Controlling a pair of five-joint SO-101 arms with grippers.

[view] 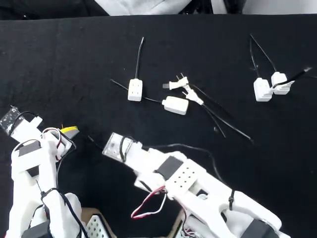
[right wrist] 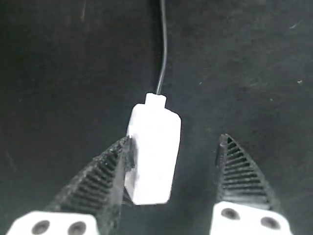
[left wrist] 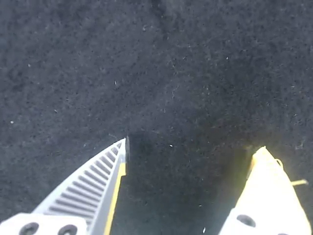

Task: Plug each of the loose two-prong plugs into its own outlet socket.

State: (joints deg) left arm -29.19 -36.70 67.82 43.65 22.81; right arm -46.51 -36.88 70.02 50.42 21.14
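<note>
"Black cloth covered the table. Where were the plugs?"

"The loose plugs (view: 177, 84) lay tangled mid-table, just beside an outlet block (view: 175, 104)."

"And the pincers?"

"The right gripper (right wrist: 176, 138) gaped wide around a white socket block (right wrist: 154, 152) that sat hard against one finger. The left gripper (left wrist: 193, 147) stood wide over bare cloth."

"Any risk?"

"Closing off-centre could have twisted the light block or tugged its cord (right wrist: 164, 49)."

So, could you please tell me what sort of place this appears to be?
Likely a robotics lab bench: a black-covered table, two white robot arms, and outlet sockets with loose plugs laid out.
</note>
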